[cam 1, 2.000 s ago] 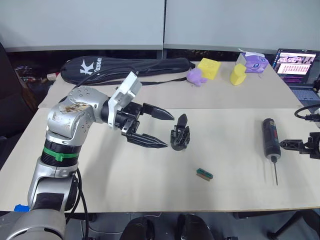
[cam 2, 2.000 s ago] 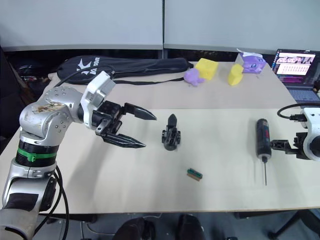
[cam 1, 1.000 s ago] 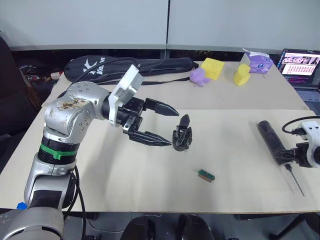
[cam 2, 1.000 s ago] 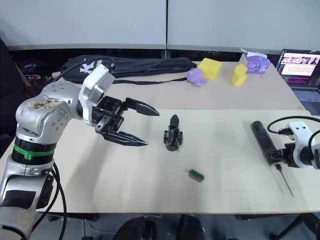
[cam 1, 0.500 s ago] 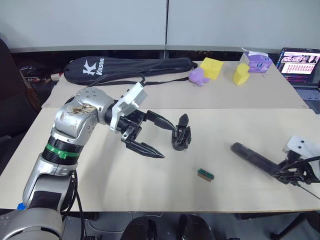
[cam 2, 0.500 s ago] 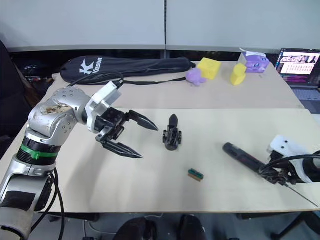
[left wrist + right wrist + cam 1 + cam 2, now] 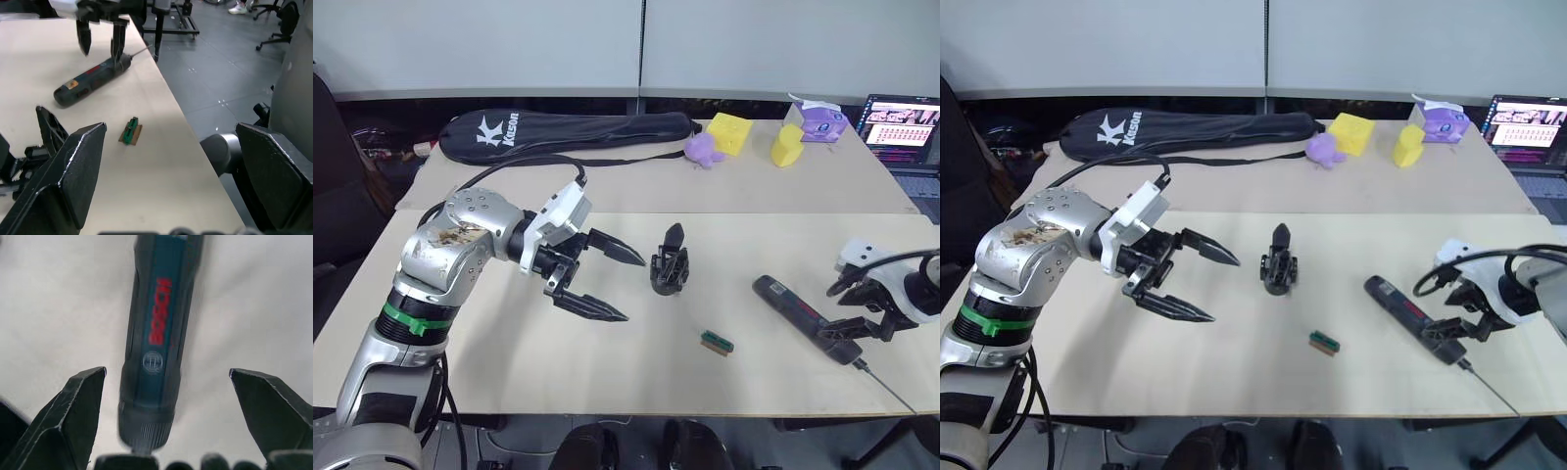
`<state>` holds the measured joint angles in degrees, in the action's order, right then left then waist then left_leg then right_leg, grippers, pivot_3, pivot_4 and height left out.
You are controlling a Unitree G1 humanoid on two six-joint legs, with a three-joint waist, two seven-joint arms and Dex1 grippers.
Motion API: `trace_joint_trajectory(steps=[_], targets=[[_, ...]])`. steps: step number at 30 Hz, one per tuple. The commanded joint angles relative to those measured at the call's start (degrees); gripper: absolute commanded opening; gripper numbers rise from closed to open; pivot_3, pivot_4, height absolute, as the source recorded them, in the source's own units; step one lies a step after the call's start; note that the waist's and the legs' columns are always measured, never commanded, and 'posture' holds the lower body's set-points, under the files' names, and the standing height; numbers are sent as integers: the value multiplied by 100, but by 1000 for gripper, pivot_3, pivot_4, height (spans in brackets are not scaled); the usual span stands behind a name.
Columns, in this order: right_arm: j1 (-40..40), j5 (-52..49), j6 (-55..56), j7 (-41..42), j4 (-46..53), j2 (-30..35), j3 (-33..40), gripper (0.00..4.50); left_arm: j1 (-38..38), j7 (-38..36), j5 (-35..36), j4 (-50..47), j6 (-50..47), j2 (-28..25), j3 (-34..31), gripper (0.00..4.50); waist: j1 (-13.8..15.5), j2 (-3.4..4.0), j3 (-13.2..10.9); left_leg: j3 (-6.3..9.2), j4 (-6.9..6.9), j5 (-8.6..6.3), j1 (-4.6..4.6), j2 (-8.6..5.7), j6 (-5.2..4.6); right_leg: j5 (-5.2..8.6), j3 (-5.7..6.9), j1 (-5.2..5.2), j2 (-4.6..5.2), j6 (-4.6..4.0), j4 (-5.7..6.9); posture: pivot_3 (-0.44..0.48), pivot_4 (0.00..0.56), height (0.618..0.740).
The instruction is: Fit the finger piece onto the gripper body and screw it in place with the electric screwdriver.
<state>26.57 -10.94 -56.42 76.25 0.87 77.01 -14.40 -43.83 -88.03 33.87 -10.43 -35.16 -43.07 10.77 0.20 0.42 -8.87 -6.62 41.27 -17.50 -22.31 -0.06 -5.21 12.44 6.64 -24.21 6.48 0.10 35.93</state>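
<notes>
The right tool (image 7: 1457, 336) straddles the bit end of the dark grey-black cylindrical electric screwdriver (image 7: 1398, 305), its two black fingers spread wide to either side of the barrel in the right wrist view and not clamped on it. The screwdriver lies flat on the pale beige table (image 7: 1234, 362), thin metal bit (image 7: 1485, 385) pointing toward the near right edge, so picking it up looks like the step in hand and no screw has been driven.

Toward the middle of the table stands the small black blocky gripper body (image 7: 1277, 267), upright. A small flat black leaf-shaped finger piece (image 7: 1279, 236) rises from its top, pointed tip up; it appears already seated there, though whether it is fully fitted cannot be told. Nearer the front edge lies a tiny green rectangular block (image 7: 1322, 342), apart from both.

The left tool (image 7: 1205, 284) hovers to the left of the gripper body, fingers wide apart, holding nothing and not touching it. Steadying the body and screwing remain.
</notes>
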Motion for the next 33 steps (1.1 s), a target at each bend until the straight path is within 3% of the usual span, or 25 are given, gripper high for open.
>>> trace_joint_trajectory(steps=[1, 10, 13, 17, 18, 20, 23, 27, 30, 33], targets=[[194, 203, -292, 535, -120, 141, -602, 4492, 141, -249, 71, -308, 136, -205, -63, 4500, 4, 0, 0, 1, -3, 0, -1, -2, 0, 1, 5, -1, -4, -1, 1, 0, 150, 740], [338, 758, 6, 192, -560, -413, -1151, 4492, 362, -34, -164, -352, 622, -70, -20, 4500, 15, -2, 0, 1, 10, 0, -3, -6, 0, 1, 20, 4, 2, 2, 8, 0, 150, 740], [214, 888, 212, 18, -624, -509, -1126, 3666, 370, 43, -195, -333, 617, 13, 0, 4500, 13, -18, 3, 2, 10, 0, -1, -7, 0, 1, 21, 9, 1, 2, 6, 0, 150, 740], [176, 1135, 865, -92, -717, -532, -1067, 2243, 399, 7, -239, -261, 679, 56, 31, 4500, 13, -33, 11, 4, 11, 0, 0, -7, 0, 1, 24, 11, 1, 3, 6, 0, 150, 740], [205, 1172, 1057, -107, -738, -534, -996, 1987, 423, -14, -256, -248, 704, 55, 44, 4500, 5, -38, 12, 4, 11, 0, 1, -7, 0, 1, 25, 12, -1, 3, 5, 0, 150, 740], [278, 1110, 1175, -91, -736, -550, -802, 1916, 478, -68, -241, -243, 681, 27, 78, 4500, -10, -39, 11, 3, 12, 0, 2, -7, 0, 1, 26, 14, -1, 3, 5, 0, 150, 740], [311, 711, 1706, -7, -450, -401, -30, 1916, 562, -68, -286, -89, 698, 85, 163, 4500, -52, -27, 4, -4, 13, 0, 1, -8, 0, 1, 25, 6, -1, 3, 9, 0, 150, 740], [-1043, 323, 3297, -4, 366, 32, 1757, 1916, 728, 16, -613, 211, 1161, 269, 290, 4500, 24, 28, -13, -9, 1, 0, 2, -8, 1, 4, 26, -5, -2, 5, 18, 0, 150, 740], [-2335, -111, 2607, -234, 1805, -926, 4022, 1916, 905, -14, -685, 422, 1476, 438, 292, 4500, 101, 8, -9, 0, -16, 3, -2, -2, 5, 7, 36, 0, -9, 7, 8, 0, 150, 740], [-3016, -857, 1730, -864, 3272, -2219, 5296, 1916, 1040, -54, -766, 623, 1709, 554, 320, 4500, 138, 6, -10, 5, -13, 3, -10, -4, 5, 7, 39, 2, -18, 7, 6, 0, 150, 740]])
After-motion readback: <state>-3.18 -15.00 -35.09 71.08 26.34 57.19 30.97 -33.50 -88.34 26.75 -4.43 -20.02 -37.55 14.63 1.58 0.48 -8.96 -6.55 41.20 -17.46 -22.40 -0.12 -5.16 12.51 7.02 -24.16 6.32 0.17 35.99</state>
